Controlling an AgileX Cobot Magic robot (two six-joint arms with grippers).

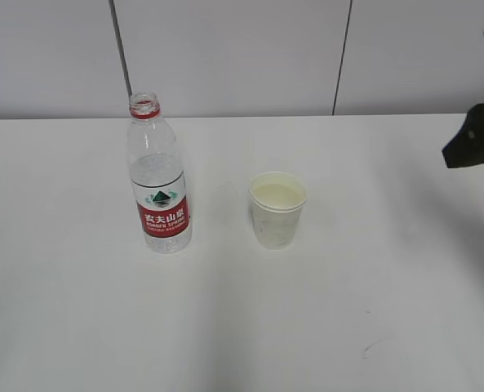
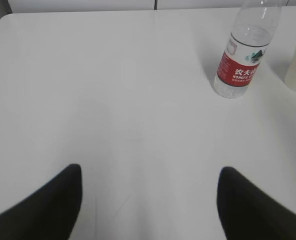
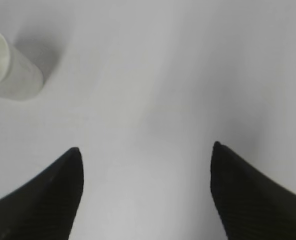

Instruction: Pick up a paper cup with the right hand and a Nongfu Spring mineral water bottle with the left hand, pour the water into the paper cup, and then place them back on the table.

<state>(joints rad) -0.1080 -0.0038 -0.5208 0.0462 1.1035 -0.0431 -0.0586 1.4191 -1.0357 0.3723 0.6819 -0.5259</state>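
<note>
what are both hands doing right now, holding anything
Left hand: open, holding nothing, bottle far ahead.
Right hand: open, holding nothing, paper cup off to its side.

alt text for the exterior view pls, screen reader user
An uncapped Nongfu Spring water bottle stands upright on a white table, with a small white paper cup upright to its right, not touching it. Part of a black robot arm shows at the right edge, away from both.

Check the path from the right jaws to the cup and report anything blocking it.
Nothing visible blocks it. Only bare table lies between the open right gripper and the cup. The bottle stands on the cup's far side.
</note>
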